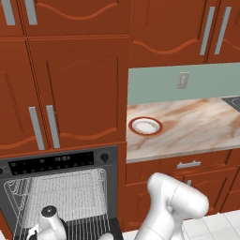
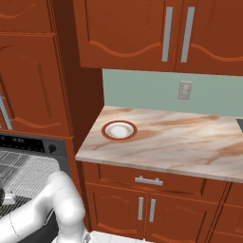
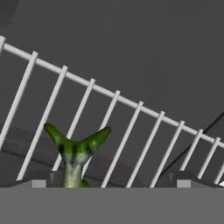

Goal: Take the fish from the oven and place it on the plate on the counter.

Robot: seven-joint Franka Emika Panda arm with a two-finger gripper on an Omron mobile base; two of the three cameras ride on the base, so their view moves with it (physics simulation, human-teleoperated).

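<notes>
In the hand view the fish sits at the lower left of the frame, its forked green tail pointing up and its body running down out of sight at the bottom edge, lying on the white wire rack inside the oven. The tool hangs wide open with the fish between its fingers, not yet gripped; the left fingertip is just beside the fish, while the right one is well apart toward the lower right.

The main risk, as I judge it, is the offset: the fish lies close to the left finger and not midway, so closing now could nudge it sideways or catch only the tail. A slender body on open bars may also slip down between two wires if it is pushed. Lifting out, the arm could snag the rack or the oven frame.

In the left base view the oven is at the lower left with its rack showing; the plate waits at the centre right on the marbled table, well apart from the oven.

The oven's control panel shows small marks too blurred to read. No brand or label is legible anywhere.
</notes>
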